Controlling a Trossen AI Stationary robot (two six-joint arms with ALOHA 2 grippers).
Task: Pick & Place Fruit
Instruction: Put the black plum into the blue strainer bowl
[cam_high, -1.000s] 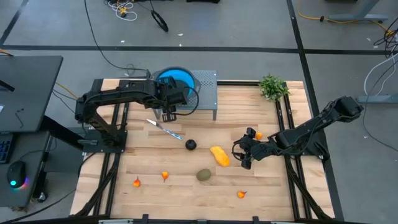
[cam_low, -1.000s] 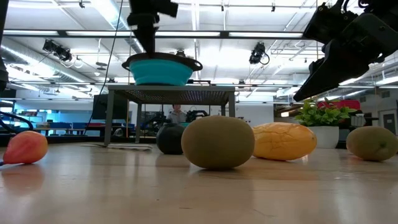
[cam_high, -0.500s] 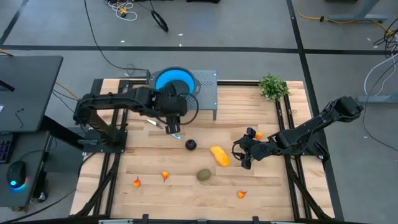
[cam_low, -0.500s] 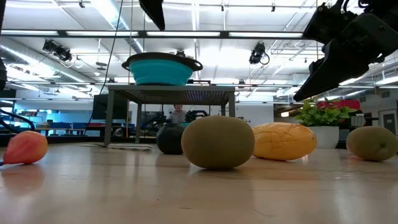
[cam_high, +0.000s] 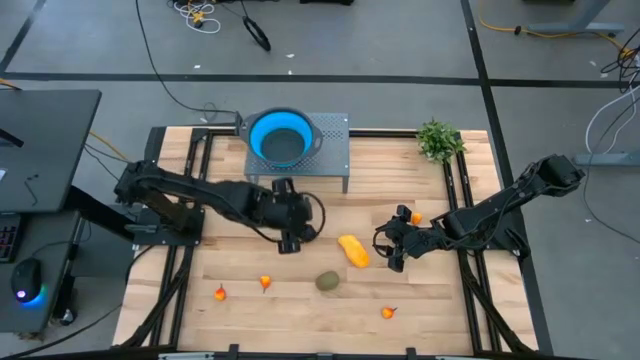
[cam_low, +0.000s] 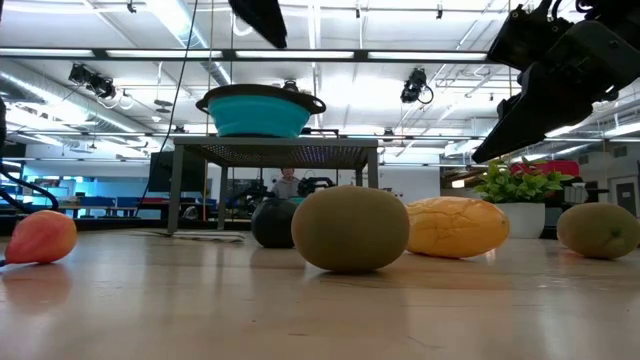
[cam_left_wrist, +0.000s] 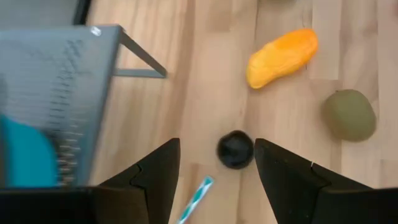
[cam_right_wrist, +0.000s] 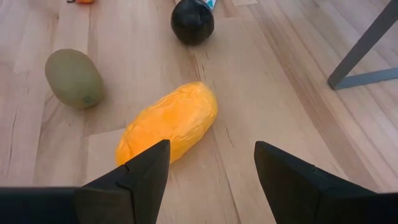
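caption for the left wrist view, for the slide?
Left end effector, open, poised over the black ball fruit, with the yellow oblong fruit and an olive-brown oval fruit beyond.

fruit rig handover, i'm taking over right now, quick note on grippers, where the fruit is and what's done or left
Left gripper: open, empty, above the black ball.
Right gripper: open, empty, low beside the yellow fruit.
Fruit: all loose on the table. One olive-brown oval sits near the table's front, with small orange pieces scattered around.
Blue bowl on the grey stand: no fruit visible inside.
Done: nothing placed that I can see.
Left: every fruit.
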